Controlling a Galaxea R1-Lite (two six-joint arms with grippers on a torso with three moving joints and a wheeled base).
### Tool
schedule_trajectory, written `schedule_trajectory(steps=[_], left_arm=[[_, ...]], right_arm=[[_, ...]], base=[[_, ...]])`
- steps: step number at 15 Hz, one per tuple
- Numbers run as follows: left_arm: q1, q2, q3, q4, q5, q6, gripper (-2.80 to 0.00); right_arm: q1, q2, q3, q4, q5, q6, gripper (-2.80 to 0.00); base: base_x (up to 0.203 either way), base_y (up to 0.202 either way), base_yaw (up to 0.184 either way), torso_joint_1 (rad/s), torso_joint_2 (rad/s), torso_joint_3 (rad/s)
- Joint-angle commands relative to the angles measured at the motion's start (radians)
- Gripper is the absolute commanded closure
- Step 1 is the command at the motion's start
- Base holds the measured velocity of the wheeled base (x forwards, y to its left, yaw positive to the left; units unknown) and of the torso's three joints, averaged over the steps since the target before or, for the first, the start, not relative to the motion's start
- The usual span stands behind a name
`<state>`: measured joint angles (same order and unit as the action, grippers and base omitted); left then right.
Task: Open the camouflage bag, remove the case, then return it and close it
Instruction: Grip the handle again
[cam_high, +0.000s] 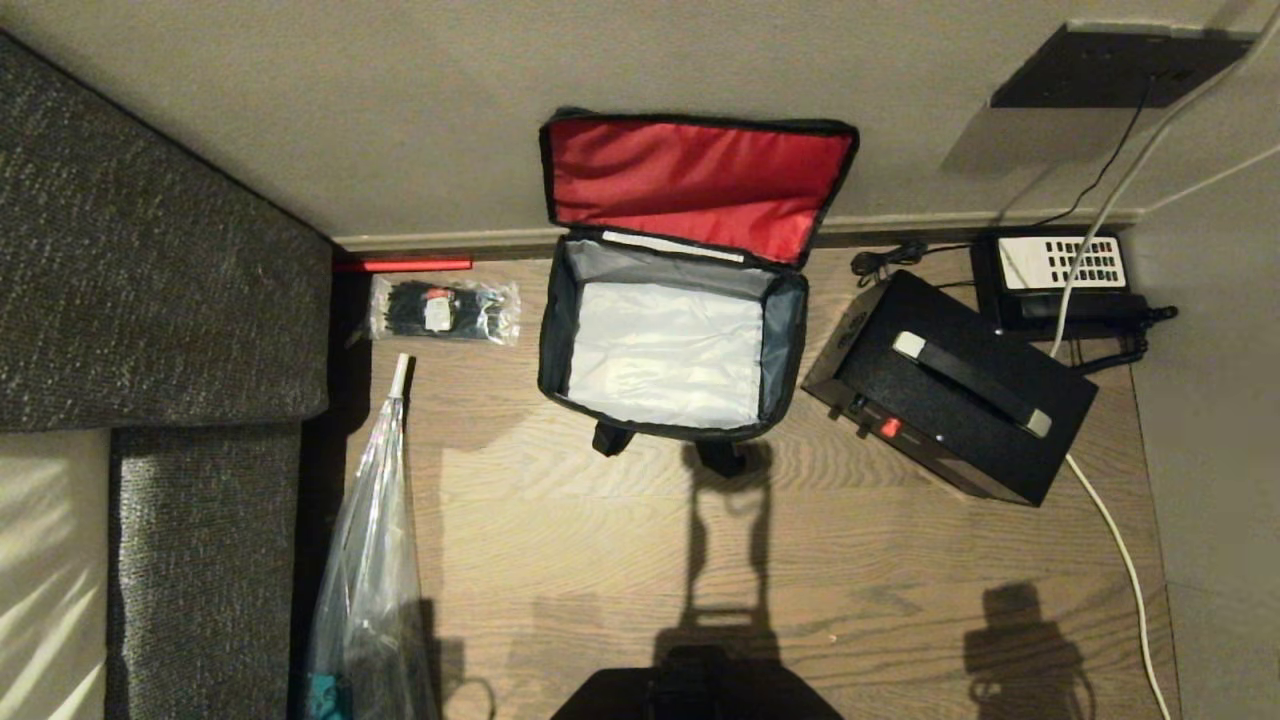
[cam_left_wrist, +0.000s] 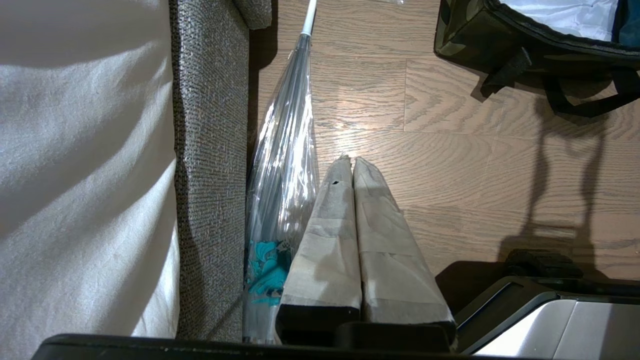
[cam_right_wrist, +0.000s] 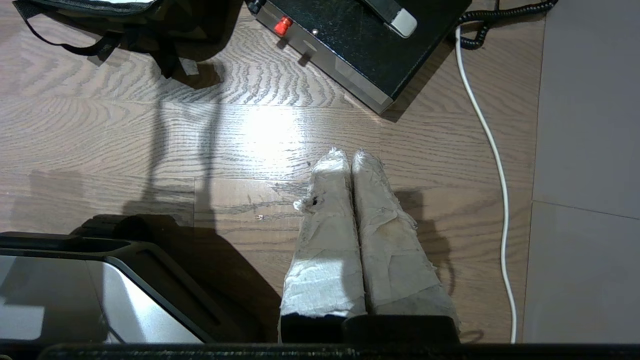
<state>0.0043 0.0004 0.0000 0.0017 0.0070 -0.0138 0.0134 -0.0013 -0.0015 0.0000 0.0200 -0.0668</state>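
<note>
The camouflage bag (cam_high: 790, 345) stands open on the wood floor against the wall. Its red-lined lid (cam_high: 695, 180) leans back and the pale grey inside holds nothing. The black case (cam_high: 950, 385), with a red knob (cam_high: 889, 428) on its near side edge, lies on the floor right of the bag. Neither gripper shows in the head view. My left gripper (cam_left_wrist: 349, 160) hangs shut and empty over the floor, with a corner of the bag (cam_left_wrist: 475, 30) well ahead of it. My right gripper (cam_right_wrist: 349, 152) is also shut on nothing, short of the case (cam_right_wrist: 350, 35).
A grey sofa (cam_high: 150, 300) fills the left side, with a clear folded umbrella (cam_high: 370, 560) lying along it. A packet of black ties (cam_high: 445, 310) sits left of the bag. A black telephone (cam_high: 1060, 280) and a white cable (cam_high: 1120, 540) lie at the right.
</note>
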Motion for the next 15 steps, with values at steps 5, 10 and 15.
schedule_trajectory(steps=[5, 10, 15], left_arm=[[0.0, -0.002, 0.003, 0.0, 0.001, 0.0, 0.0], [0.0, -0.002, 0.003, 0.0, 0.001, 0.0, 0.0], [0.0, -0.002, 0.003, 0.0, 0.001, -0.001, 0.0]], right_arm=[[0.0, 0.0, 0.0, 0.0, 0.0, -0.001, 0.0], [0.0, 0.0, 0.001, 0.0, 0.001, -0.001, 0.0], [0.0, 0.0, 0.0, 0.0, 0.0, -0.001, 0.0]], base=[[0.0, 0.0, 0.0, 0.0, 0.0, 0.0], [0.0, 0.0, 0.0, 0.0, 0.0, 0.0], [0.0, 0.0, 0.0, 0.0, 0.0, 0.0]])
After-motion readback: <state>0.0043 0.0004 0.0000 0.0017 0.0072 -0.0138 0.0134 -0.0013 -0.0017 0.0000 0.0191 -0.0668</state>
